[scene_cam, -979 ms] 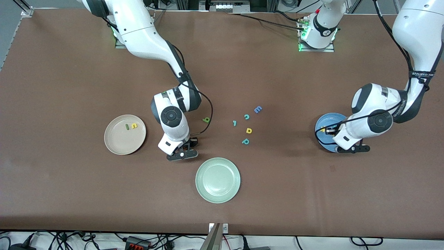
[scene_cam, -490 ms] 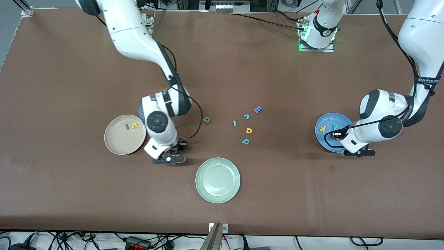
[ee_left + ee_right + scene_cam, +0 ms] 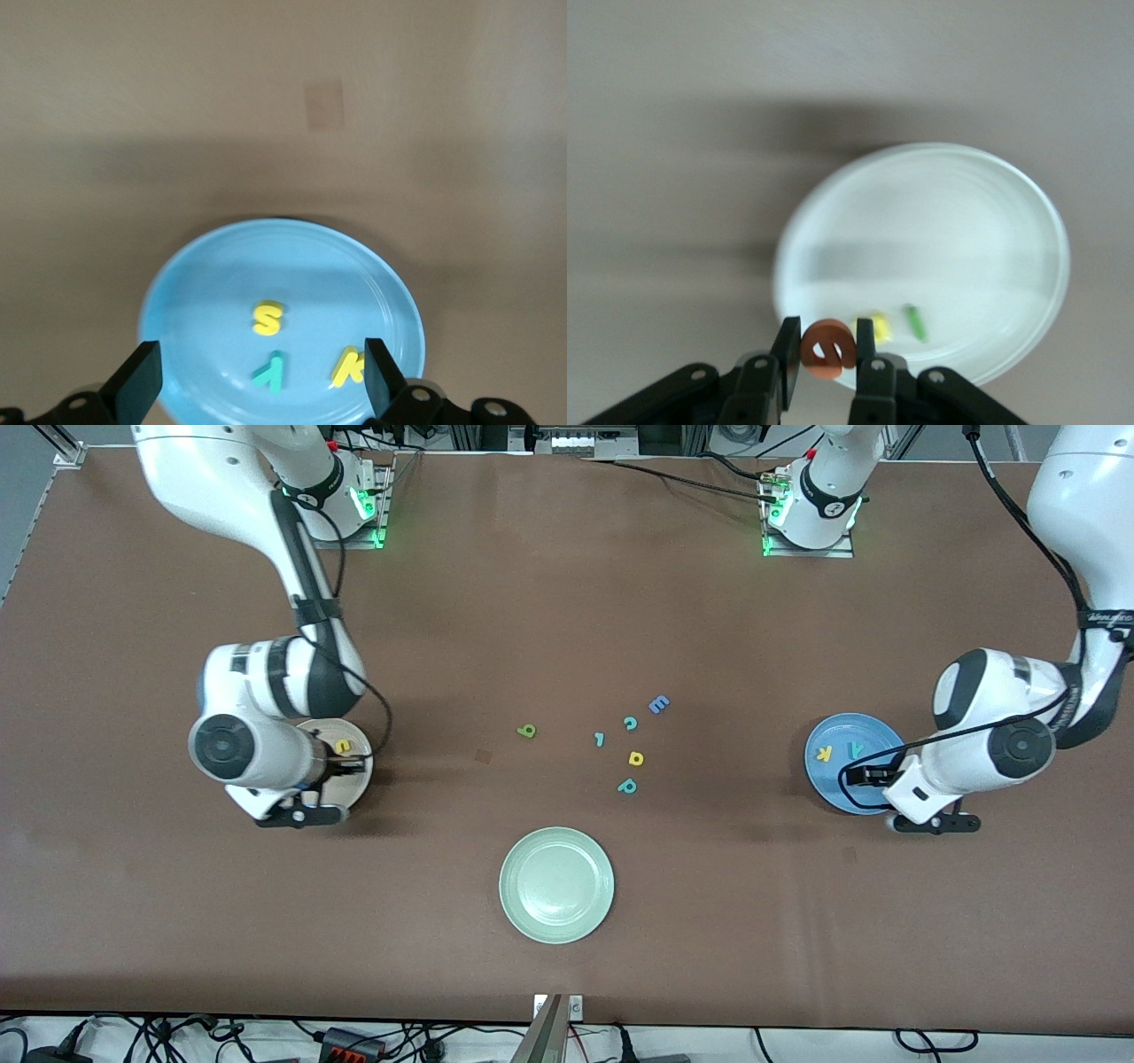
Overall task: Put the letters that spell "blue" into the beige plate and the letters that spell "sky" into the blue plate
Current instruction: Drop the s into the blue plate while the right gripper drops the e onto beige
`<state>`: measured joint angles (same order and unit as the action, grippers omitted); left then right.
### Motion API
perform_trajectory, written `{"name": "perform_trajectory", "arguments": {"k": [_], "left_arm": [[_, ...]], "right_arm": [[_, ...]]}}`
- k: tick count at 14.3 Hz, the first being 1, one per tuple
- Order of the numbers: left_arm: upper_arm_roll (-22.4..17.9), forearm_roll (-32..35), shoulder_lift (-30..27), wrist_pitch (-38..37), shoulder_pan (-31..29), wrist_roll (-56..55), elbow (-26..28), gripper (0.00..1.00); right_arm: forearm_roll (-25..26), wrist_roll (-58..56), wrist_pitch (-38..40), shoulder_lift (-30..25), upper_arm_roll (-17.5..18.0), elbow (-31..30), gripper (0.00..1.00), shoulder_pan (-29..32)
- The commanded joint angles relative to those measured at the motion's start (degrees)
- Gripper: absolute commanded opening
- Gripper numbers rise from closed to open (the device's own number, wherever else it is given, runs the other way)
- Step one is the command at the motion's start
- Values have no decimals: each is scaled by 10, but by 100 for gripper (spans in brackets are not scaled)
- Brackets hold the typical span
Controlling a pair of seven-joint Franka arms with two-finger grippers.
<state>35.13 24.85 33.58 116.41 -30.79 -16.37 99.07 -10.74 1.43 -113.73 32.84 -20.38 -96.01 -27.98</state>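
Orange round foam "e" [image 3: 828, 349] looked light and squashy, pinched by its edges in the right gripper [image 3: 826, 352] over the round beige plate [image 3: 1010, 221]; the left gripper [image 3: 261, 390] hung wide apart over the round blue plate [image 3: 195, 292].

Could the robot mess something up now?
Maybe. The right gripper pinches the orange "e" over the edge of the beige plate; dropped there, it might bounce off the rim onto the table. The green "b" lies on the table near lookalike teal letters, so a wrong one might get grabbed. The left gripper, open over the blue plate, could bump its letters if it dips.
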Motion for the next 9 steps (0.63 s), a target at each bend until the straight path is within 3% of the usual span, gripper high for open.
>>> {"name": "perform_trajectory", "arguments": {"k": [1,6,7,8,9], "left_arm": [[16,13,-4,-106,20,9,-83,100],[18,10,-5,-272,46,115,-201,100],[22,10,-8,-301,46,137,-227,100],[29,12,-9,-329,47,158,-257,100],[39,9,-8,-366,47,176,-295,100]], "right_arm": [[3,-27,-46,-21,-1,-67,12,26],[3,-40,-143,10,-1,-106,14,32],[2,-44,-144,10,-1,-106,29,32],[1,-44,-142,6,-2,-103,98,29],[2,-44,-137,-3,-2,-99,100,29]]}}
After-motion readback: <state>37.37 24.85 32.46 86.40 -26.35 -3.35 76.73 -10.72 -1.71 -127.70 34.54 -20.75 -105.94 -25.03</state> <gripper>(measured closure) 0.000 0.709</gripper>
